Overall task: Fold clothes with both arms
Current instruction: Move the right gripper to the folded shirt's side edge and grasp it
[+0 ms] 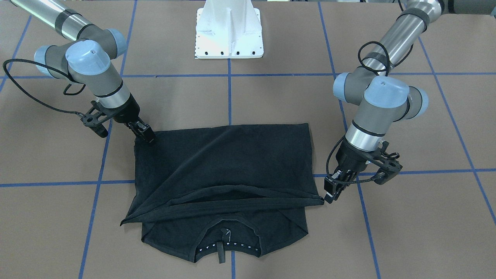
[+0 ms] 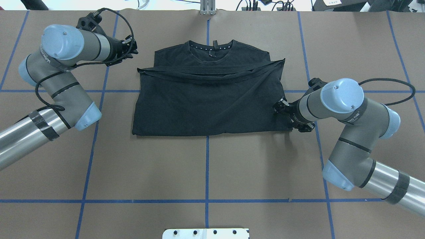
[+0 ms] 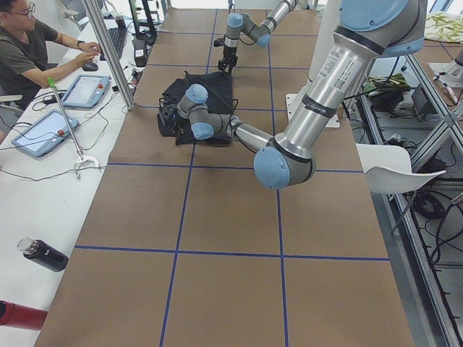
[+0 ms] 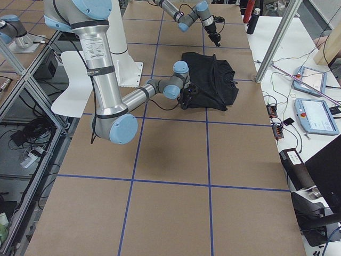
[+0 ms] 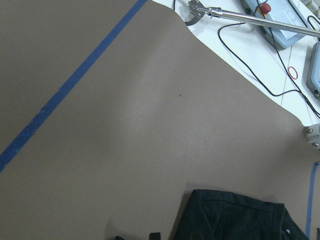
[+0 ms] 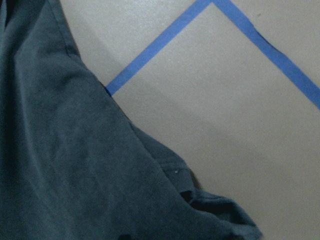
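Observation:
The black T-shirt [image 1: 232, 166] lies flat on the brown table, plain side up. Its lower half is folded up, and the hem [image 1: 240, 201] runs just short of the collar [image 2: 212, 49]. My right gripper [image 1: 146, 135] sits on the shirt's near corner on its side [image 2: 278, 108], is part open, and the cloth [image 6: 65, 165] rises slightly to it. My left gripper [image 1: 330, 197] hovers just off the end of the folded hem. In the left wrist view its fingertips [image 5: 155, 235] stand apart over bare table, with the shirt [image 5: 235, 220] beside them.
The white pedestal base [image 1: 228, 31] stands at the robot's side of the table. Blue tape lines [image 2: 207, 166] grid the brown surface. A person [image 3: 29, 50] sits at the side table with tablets [image 3: 43, 130] and bottles [image 3: 43, 254].

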You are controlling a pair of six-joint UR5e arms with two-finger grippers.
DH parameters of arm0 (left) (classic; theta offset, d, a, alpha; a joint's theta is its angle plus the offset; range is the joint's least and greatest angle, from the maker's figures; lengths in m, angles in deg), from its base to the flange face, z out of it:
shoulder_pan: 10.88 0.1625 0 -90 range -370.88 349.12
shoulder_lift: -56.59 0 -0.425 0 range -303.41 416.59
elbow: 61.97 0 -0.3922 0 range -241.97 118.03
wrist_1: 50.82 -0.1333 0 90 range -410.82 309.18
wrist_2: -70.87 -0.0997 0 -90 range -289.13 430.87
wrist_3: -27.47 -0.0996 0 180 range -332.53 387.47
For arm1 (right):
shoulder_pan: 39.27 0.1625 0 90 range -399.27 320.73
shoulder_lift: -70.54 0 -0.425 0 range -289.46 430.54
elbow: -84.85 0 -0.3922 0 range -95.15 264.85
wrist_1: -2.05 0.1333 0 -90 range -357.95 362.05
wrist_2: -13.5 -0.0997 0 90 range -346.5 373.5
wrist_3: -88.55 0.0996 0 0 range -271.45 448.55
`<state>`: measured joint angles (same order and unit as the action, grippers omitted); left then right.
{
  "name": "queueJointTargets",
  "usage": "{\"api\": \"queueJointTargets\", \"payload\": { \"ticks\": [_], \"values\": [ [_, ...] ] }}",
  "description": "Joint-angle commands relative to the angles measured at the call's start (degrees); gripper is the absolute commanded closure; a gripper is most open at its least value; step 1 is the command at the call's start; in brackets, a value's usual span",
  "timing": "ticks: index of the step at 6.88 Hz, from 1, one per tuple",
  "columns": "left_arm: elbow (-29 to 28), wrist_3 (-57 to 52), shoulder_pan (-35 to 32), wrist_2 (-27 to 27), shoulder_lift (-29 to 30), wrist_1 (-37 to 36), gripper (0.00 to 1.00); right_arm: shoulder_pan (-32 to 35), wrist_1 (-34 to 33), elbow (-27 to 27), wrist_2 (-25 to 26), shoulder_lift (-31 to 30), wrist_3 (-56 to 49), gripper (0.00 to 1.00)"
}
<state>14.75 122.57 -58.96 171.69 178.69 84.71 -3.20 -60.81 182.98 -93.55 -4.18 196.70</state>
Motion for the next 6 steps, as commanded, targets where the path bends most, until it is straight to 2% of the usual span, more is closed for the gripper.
{"api": "queueJointTargets", "payload": {
  "ticks": [1,3,4,6],
  "values": [
    [-0.1,0.0,0.0,0.0,0.1,0.0,0.68,-0.7,0.4,0.0,1.7,-1.2,0.2,0.27],
    [-0.1,0.1,0.0,0.0,0.1,0.0,0.67,-1.0,0.2,0.5,1.7,-1.8,0.2,0.27],
    [-0.1,0.1,0.0,0.0,0.1,0.0,0.67,-1.3,0.2,0.6,1.7,-2.0,0.2,0.34],
    [-0.1,0.1,0.0,0.0,0.2,0.0,0.67,-1.4,0.2,0.8,1.7,-2.1,0.5,1.00]
  ]
}}
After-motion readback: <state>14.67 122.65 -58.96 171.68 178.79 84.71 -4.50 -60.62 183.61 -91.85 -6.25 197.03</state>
